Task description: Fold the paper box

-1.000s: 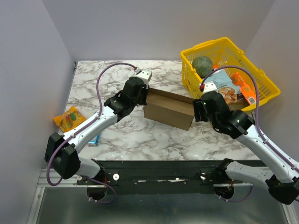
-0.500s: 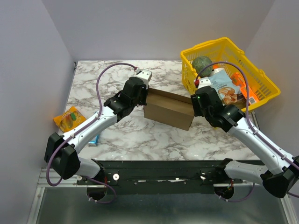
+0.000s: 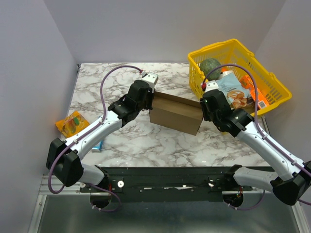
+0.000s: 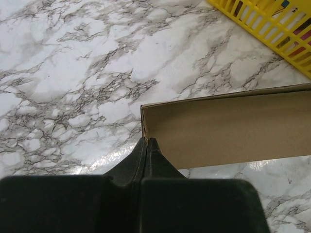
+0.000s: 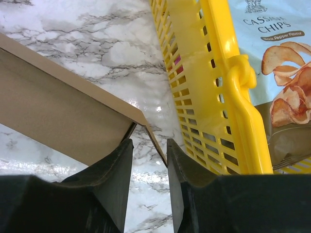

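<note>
Left claw clamps the paper box at one end — right claw, half open, straddles the other.

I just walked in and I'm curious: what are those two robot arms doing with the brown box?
They are folding a paper box on the marble table. The left gripper is shut on the box's left end, pinching the cardboard there. The right gripper is at the other end, next to the yellow basket. Its jaws are open around a corner flap and not yet squeezing it.
</note>
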Tool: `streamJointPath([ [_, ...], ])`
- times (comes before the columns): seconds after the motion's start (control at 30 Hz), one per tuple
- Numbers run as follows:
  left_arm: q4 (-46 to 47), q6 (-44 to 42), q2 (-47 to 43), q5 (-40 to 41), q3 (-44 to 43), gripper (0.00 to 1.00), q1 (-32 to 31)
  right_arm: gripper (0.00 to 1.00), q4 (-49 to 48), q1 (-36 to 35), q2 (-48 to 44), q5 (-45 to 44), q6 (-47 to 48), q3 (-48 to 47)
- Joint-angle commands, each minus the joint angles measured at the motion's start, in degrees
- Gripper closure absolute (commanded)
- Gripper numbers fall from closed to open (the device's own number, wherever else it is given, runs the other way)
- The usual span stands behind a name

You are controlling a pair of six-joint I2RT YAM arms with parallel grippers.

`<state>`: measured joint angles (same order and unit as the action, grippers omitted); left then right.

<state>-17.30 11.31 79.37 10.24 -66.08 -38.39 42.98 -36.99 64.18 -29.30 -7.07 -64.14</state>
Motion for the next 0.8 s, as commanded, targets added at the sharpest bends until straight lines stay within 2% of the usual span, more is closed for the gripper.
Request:
streamJointPath([
  [0.0,-16.01,-1.12,3.16,-2.42,4.56,1.0,-0.46,0.59,0.17,0.34,0.33,1.0,-1.1,1.21],
  [0.1,-16.01,-1.29,3.07,-2.33,4.65,1.0,-0.46,0.59,0.17,0.34,0.59,0.39,-1.19,1.47],
  [0.17,-16.1,-1.29,3.07,-2.33,4.65,1.0,-0.54,0.63,0.17,0.34,0.68,0.3,-1.28,1.56],
  [0.23,-16.1,-1.38,3.15,-2.33,4.65,1.0,-0.54,0.72,0.09,0.43,0.94,0.73,-1.45,1.47],
  [0.27,-16.1,-1.38,3.07,-2.33,4.65,1.0,-0.46,0.8,0.17,0.43,1.03,1.43,-1.63,1.39],
  [0.3,-16.1,-1.38,2.98,-2.5,4.65,1.0,-0.54,0.83,0.26,0.43,1.03,1.7,-2.15,1.12],
  [0.57,-16.19,-1.56,3.07,-2.15,4.74,1.0,-1.68,0.95,1.84,0.87,3.13,8.81,-7.69,-6.25],
  [0.77,-16.36,-1.73,2.81,-2.33,4.65,1.0,-2.74,0.99,2.37,2.45,7.18,13.91,-10.5,-9.86],
])
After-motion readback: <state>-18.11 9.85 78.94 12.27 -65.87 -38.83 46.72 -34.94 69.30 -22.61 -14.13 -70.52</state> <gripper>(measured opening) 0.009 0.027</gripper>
